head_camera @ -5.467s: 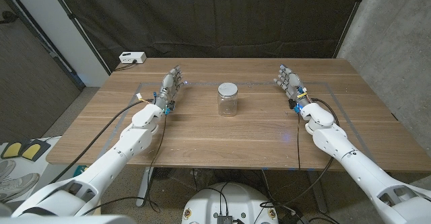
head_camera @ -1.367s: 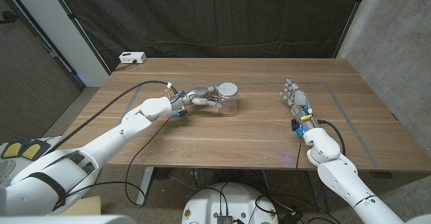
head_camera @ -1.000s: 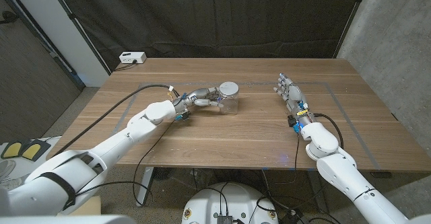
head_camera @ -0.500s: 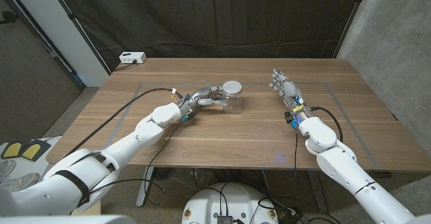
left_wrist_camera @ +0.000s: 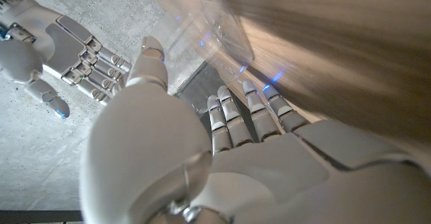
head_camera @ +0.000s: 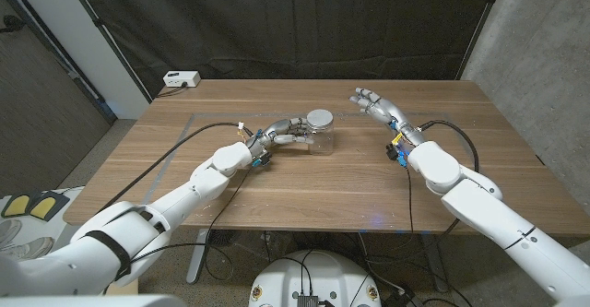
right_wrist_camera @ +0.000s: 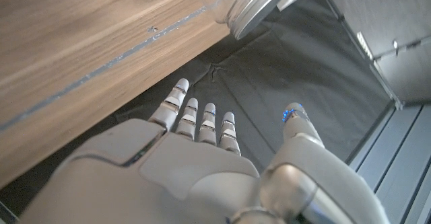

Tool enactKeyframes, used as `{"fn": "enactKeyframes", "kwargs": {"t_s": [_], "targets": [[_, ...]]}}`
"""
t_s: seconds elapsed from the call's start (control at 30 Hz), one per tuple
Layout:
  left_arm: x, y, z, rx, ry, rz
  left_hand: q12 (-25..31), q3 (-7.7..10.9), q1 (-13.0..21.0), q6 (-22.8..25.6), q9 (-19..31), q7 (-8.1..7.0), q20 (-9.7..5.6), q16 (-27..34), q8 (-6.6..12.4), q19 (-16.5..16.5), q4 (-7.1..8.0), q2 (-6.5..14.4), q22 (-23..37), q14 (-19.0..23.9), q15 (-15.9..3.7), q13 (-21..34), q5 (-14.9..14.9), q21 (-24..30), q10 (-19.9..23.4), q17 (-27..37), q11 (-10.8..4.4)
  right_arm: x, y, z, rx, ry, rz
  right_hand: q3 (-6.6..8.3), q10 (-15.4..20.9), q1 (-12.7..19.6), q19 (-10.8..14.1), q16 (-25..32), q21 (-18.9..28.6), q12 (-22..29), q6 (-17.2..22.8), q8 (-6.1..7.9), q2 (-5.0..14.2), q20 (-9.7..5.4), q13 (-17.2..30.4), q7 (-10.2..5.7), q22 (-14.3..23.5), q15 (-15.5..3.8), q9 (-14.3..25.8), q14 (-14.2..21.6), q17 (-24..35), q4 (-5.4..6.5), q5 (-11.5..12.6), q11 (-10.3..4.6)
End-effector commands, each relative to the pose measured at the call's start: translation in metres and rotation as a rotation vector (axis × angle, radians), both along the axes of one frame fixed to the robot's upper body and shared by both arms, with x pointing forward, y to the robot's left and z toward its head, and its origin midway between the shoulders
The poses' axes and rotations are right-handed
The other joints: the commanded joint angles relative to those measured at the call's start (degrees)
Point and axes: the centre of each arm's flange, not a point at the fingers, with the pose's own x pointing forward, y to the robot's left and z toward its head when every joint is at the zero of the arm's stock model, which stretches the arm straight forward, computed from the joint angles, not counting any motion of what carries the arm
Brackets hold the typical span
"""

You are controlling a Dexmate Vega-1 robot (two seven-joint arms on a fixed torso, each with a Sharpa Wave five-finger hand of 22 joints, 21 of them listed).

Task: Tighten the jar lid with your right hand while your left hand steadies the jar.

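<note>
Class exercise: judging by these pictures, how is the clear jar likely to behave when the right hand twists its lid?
The jar looks empty, so probably light and apt to spin or slide. The left hand at its side should limit that. Its clear, smooth wall may be slippery.

Left hand (head_camera: pixel 284 132) holds jar (head_camera: pixel 320 134) — right hand (head_camera: pixel 373 103) raised.

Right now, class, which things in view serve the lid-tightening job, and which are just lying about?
Part of the job:
jar
jar lid
left hand, holding the jar's side
right hand, raised, fingers spread

Lying about:
white box at the table's far left corner
</note>
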Motion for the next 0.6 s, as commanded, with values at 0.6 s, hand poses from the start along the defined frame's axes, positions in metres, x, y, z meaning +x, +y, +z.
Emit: {"fn": "enactKeyframes", "kwargs": {"t_s": [0.6], "targets": [[-0.003,-0.002,-0.007,0.092,0.0,0.045,0.0,0.49,4.6,8.9,0.3,-2.93,0.04,0.2,0.83,0.1,-0.2,5.5,0.1,0.2,-5.36,0.5,-0.9,0.2,4.5,0.0,-2.38,-0.03,0.049,0.075,-0.751,0.003,-0.327,2.82,-2.8,10.5,1.4,-1.0,-0.1,-1.2,-3.1,-0.89,-1.02,0.33,0.6,0.39,0.0,-1.14,0.4,-0.5,0.1,-0.7,1.5,-0.93]]}}
